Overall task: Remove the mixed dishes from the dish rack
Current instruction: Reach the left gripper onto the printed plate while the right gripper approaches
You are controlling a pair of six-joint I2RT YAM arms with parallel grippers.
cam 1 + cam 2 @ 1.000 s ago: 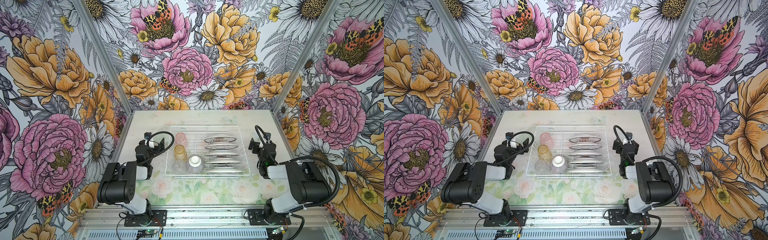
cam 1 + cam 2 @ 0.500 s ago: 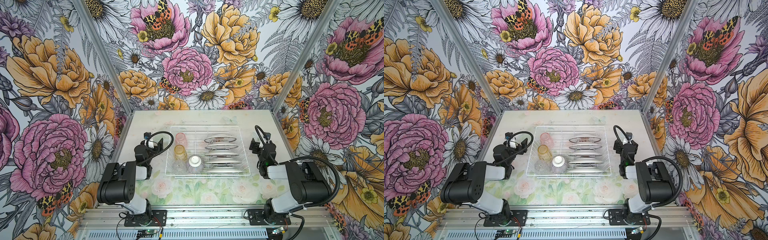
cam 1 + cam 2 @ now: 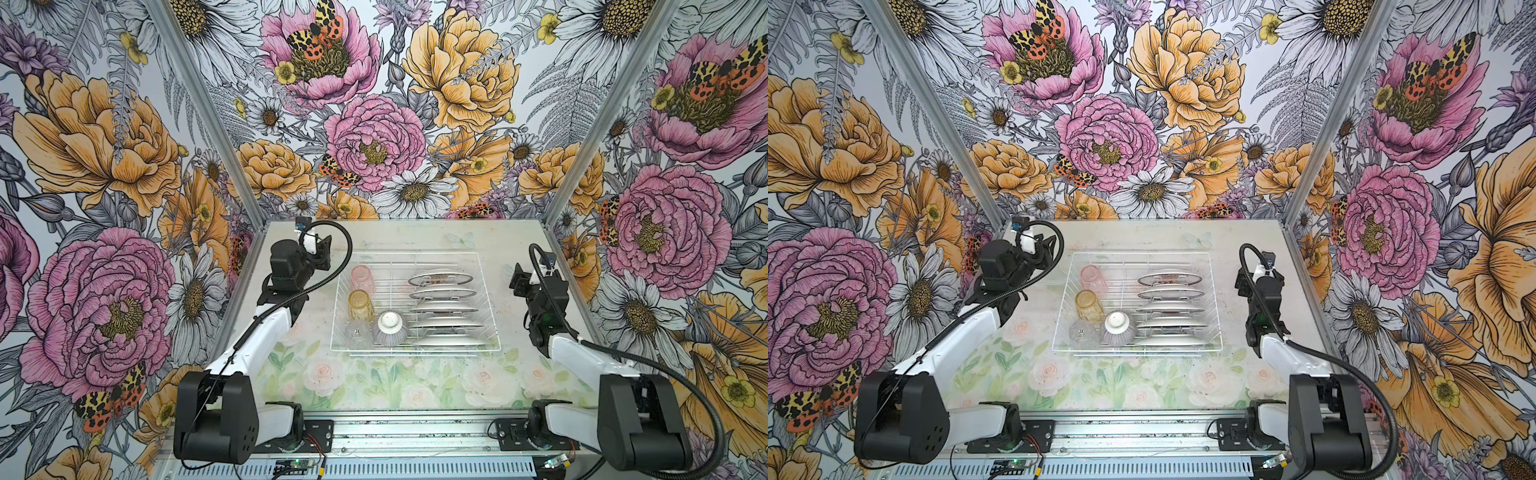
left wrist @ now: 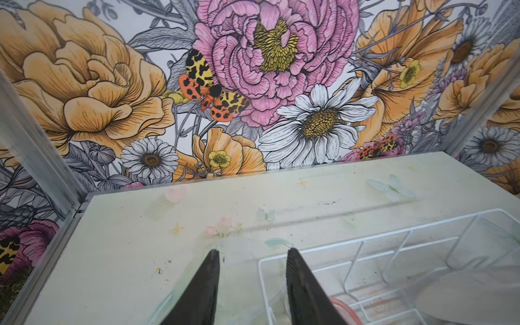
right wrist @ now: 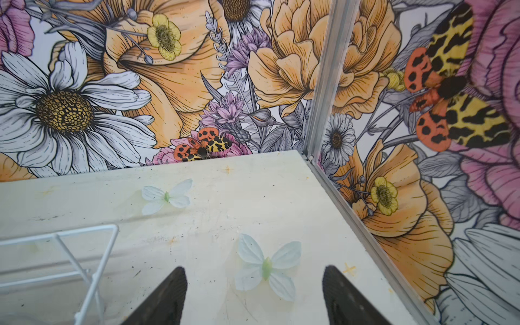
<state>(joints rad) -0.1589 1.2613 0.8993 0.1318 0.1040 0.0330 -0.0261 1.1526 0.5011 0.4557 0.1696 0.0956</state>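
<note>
Left gripper (image 4: 252,253): jaws held partly spread, nothing pinched; dish rack (image 4: 363,241) corner seen just beside one jaw.
Tumblers (image 3: 360,304), bowl (image 3: 390,328): kept upturned in the rack, likely for draining; clear tumbler barely made out.
Plates (image 3: 444,309): stood edgewise, likewise drained; prints hidden.
Right gripper (image 5: 254,270): jaws spread wide, nothing held; rack well aside.

The dish rack (image 3: 390,276) fills mid-table, leaving bare table (image 3: 395,382) widest at its 9 and 3 o'clock, hemmed by the walls, with narrower strips at 6 and 12 o'clock. Inside, upright plates (image 3: 445,306) crowd the 3 o'clock half; tumblers (image 3: 360,301) and a bowl (image 3: 390,328) block the 9 o'clock side.
</note>
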